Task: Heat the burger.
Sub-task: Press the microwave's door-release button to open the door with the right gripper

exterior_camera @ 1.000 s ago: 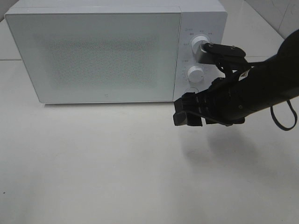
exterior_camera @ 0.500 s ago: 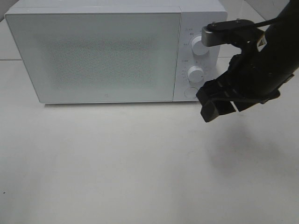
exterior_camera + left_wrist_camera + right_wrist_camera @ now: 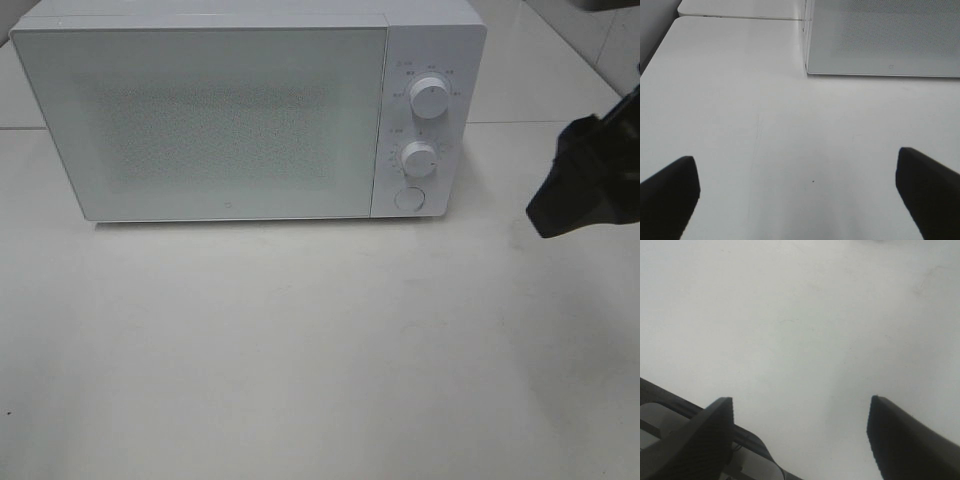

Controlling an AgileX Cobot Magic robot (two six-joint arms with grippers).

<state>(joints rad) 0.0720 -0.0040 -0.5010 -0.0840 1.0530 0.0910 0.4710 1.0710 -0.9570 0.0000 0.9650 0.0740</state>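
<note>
Exterior high: microwave point(image 3: 230, 120) shut, right gripper point(image 3: 562, 192) nearby, jaws apart

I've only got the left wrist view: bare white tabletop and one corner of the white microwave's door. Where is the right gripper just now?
Observer: The right gripper is at the right edge of the high view, to the right of the white box-shaped microwave and not touching it.
Operator: Is anything in it?
Observer: No. Its wrist view shows the jaws open with only white tabletop between them.
Operator: What controls does the microwave have?
Observer: The control panel, right of the door, has two round white knobs, one above the other, and a round white button below them.
</note>
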